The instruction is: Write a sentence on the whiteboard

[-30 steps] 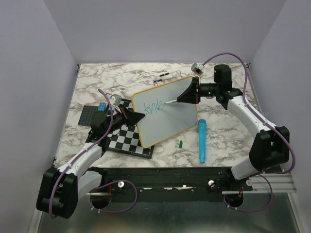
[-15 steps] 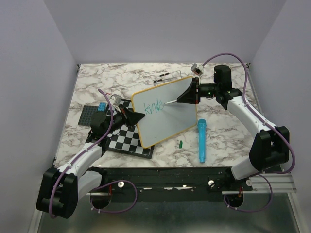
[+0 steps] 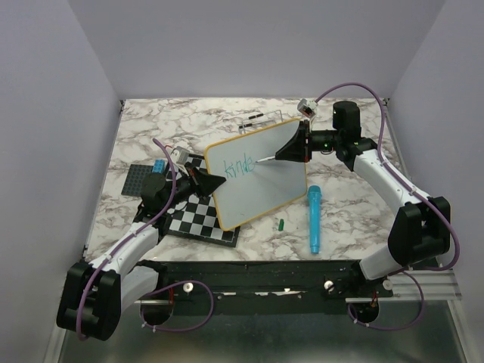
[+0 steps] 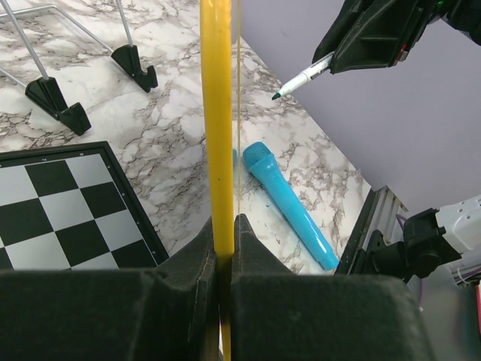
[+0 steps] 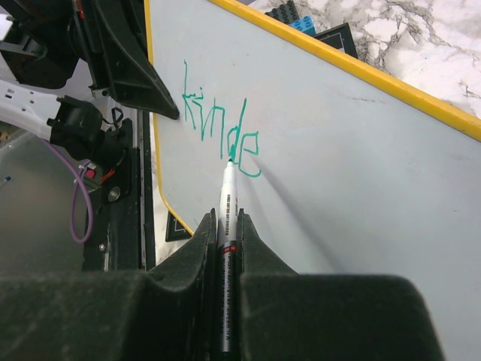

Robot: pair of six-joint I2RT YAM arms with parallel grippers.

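The whiteboard (image 3: 261,178), white with a yellow frame, stands tilted at mid-table. My left gripper (image 3: 214,181) is shut on its left edge; the left wrist view shows the yellow frame (image 4: 218,113) pinched between the jaws. Green lettering "kinde" (image 3: 238,165) of the sentence sits on the board's upper left. My right gripper (image 3: 291,151) is shut on a white marker (image 5: 228,199), whose green tip is clear of the board, only overlapping the lettering (image 5: 225,135) in the right wrist view.
A checkered board (image 3: 198,218) lies under the whiteboard's left side, with a dark tray holding a blue block (image 3: 149,175) to its left. A blue tube (image 3: 313,218) and a small green cap (image 3: 279,224) lie to the right. A wire stand (image 3: 261,118) sits at the back.
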